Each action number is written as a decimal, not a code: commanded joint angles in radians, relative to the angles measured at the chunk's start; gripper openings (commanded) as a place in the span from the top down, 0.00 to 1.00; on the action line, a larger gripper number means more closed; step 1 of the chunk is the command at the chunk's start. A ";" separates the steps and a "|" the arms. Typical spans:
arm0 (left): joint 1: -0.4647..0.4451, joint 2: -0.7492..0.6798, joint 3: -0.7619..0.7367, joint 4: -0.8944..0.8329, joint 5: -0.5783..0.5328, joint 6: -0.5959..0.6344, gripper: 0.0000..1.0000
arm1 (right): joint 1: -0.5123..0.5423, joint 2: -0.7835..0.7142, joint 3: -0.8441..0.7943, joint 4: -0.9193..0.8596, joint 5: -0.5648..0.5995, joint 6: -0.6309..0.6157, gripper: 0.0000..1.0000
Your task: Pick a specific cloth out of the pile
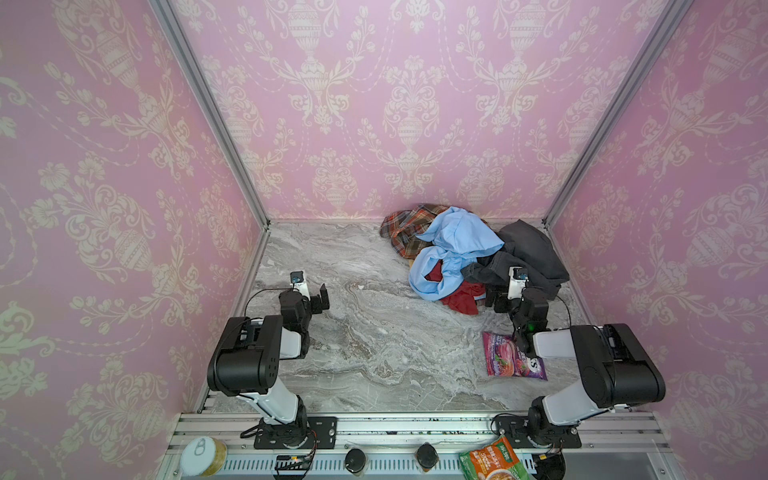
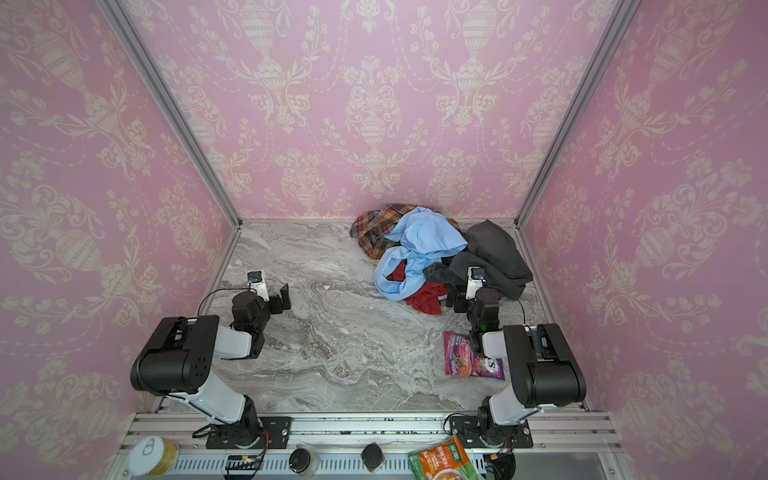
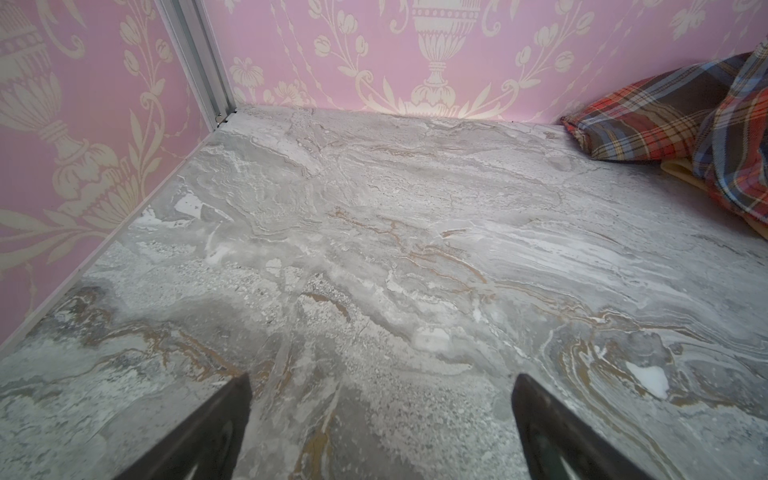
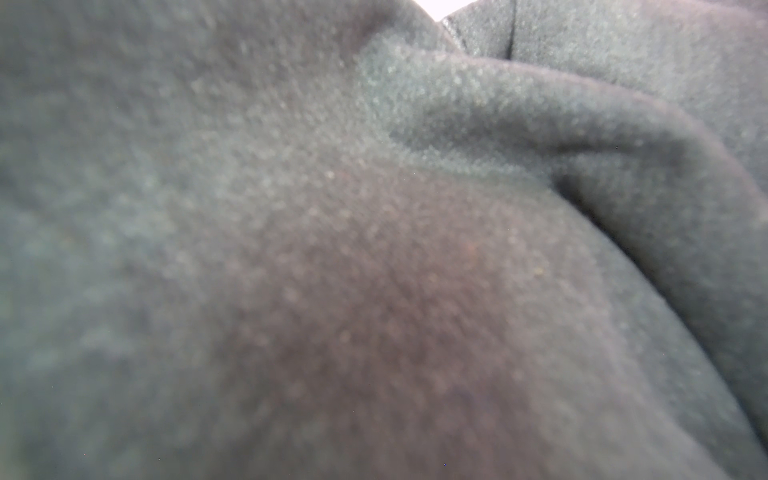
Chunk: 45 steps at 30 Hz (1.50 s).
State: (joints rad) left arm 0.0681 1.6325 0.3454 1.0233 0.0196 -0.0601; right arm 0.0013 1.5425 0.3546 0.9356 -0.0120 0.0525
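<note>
Plaid in brown, orange-red and blue, the cloth (image 1: 405, 232) lies on the far side of the pile (image 1: 469, 266) from the right claw (image 1: 494, 301), up against the back wall. The light-blue garment (image 1: 457, 241) is draped over its nearer half, so only its outer part is free to take. From the left claw (image 3: 382, 380) it sits ahead and off to the right, well apart, with bare surface (image 1: 353, 332) between them. The left wrist view shows its folded edge resting on the surface.

The left claw hangs over the surface, jaws spread wide and empty. The right claw is at the near edge of the pile, nosed against the dark grey garment (image 4: 374, 249), which fills its wrist view and hides its fingers. Its jaws stand wide too. I cannot tell whether any fabric lies between them, and nothing looks lifted. A red garment (image 1: 461, 299) lies just to its left, and a snack bag (image 1: 507, 357) lies behind it, under the arm.

The picking looks hardly begun. The left claw likely has the clearer path, since the plaid's exposed side faces it. The right claw would have to dig through grey and blue first. Because the blue garment rests on the plaid, a pull may drag it along.
</note>
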 commanded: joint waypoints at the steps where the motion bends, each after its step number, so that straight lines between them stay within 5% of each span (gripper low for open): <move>1: -0.004 0.003 0.009 -0.013 -0.018 0.016 0.01 | 0.000 -0.002 0.011 0.005 -0.012 -0.005 0.00; 6: -0.012 -0.001 0.018 -0.028 -0.036 0.021 0.01 | -0.001 -0.062 0.018 -0.061 0.016 0.003 0.00; 10: -0.017 -0.070 0.088 -0.213 -0.076 0.019 0.01 | -0.001 -0.135 0.033 -0.163 0.049 0.015 0.00; 15: -0.033 -0.166 0.218 -0.518 -0.158 0.007 0.01 | -0.001 -0.232 0.141 -0.448 0.109 0.073 0.00; 22: -0.090 -0.243 0.396 -0.846 -0.190 -0.181 0.01 | 0.007 -0.297 0.370 -0.944 0.140 0.285 0.00; 29: -0.207 -0.267 0.506 -1.000 -0.177 -0.262 0.01 | 0.054 -0.362 0.502 -1.262 0.135 0.423 0.00; 40: -0.334 -0.228 0.587 -1.114 -0.034 -0.416 0.01 | 0.297 -0.414 0.627 -1.413 0.196 0.406 0.00; 45: -0.411 -0.219 0.588 -1.129 -0.036 -0.393 0.01 | 0.343 -0.369 0.689 -1.429 0.218 0.368 0.00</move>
State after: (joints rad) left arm -0.3035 1.4014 0.9096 -0.0551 -0.0502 -0.4362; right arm 0.3283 1.1488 1.0023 -0.4541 0.1661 0.4469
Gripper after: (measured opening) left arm 0.994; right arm 0.998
